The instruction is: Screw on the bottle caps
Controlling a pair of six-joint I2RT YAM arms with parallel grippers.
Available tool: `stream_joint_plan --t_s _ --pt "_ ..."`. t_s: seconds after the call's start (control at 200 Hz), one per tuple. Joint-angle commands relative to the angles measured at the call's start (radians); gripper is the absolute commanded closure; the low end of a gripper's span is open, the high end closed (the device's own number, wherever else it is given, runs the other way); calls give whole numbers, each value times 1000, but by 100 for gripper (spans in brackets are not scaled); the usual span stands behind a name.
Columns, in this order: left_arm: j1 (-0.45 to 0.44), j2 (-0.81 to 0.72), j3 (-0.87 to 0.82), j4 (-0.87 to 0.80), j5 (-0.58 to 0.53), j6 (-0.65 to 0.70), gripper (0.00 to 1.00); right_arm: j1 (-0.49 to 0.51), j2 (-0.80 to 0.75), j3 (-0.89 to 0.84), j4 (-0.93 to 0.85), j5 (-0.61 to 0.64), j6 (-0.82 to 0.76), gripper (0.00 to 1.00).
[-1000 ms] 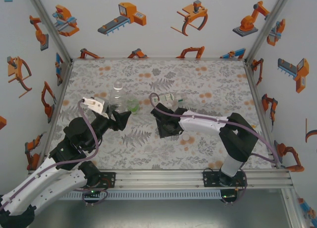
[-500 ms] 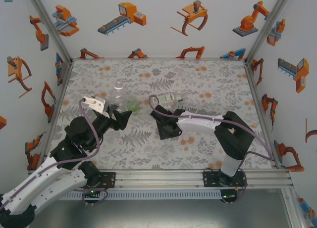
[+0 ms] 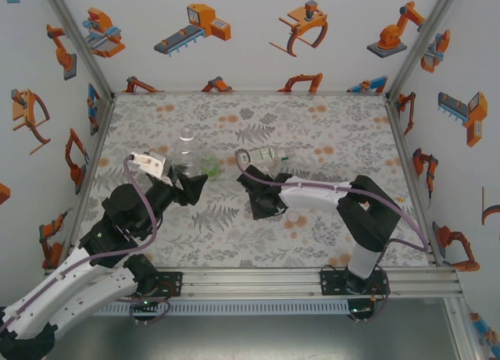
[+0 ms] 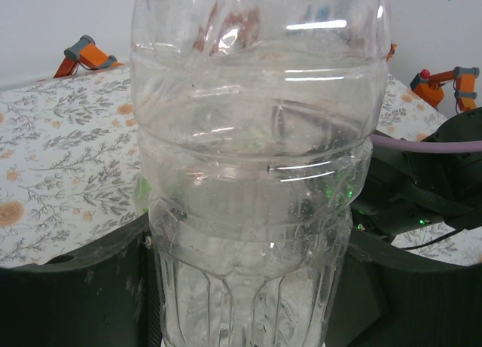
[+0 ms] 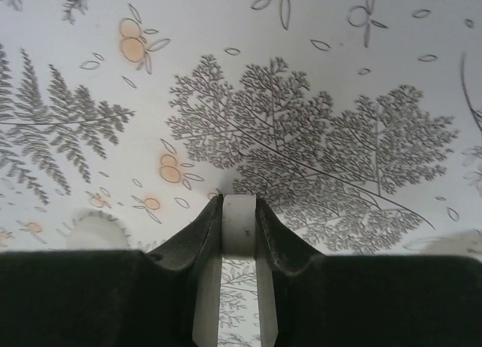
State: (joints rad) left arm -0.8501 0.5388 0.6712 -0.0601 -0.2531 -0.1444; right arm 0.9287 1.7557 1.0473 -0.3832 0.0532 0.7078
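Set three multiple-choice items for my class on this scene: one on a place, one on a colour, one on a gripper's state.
1. The green bottle is: A beside the clear bottle; B by the arm bases; C at the far right corner.
2. The cap in the right gripper is: A orange; B white; C green.
3. The left gripper is: A open, empty; B shut on a lid; C shut on the clear bottle.
Key: A, side by side in the top view; B, white edge in its grip; C, bottle clamped in it.
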Motion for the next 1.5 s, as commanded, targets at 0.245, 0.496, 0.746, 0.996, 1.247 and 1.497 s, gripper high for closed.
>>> stream_joint_plan --t_s 0.245,0.496,0.746,0.996,1.247,1.497 --pt "8 10 3 46 17 -19 100 -172 -50 -159 229 -239 84 72" --pt "9 10 4 51 15 -17 100 -243 -96 -199 86 -184 27 53" --pt "10 6 0 46 5 -15 100 -199 -29 -62 -24 -149 -57 49" --pt "11 -12 -18 41 -2 -32 100 -101 101 154 -220 23 -145 48" --pt "13 -23 -30 39 -9 -45 100 -65 127 189 -267 86 -162 53" --pt "12 -14 -44 51 -3 -67 100 -47 111 173 -245 92 -154 57"
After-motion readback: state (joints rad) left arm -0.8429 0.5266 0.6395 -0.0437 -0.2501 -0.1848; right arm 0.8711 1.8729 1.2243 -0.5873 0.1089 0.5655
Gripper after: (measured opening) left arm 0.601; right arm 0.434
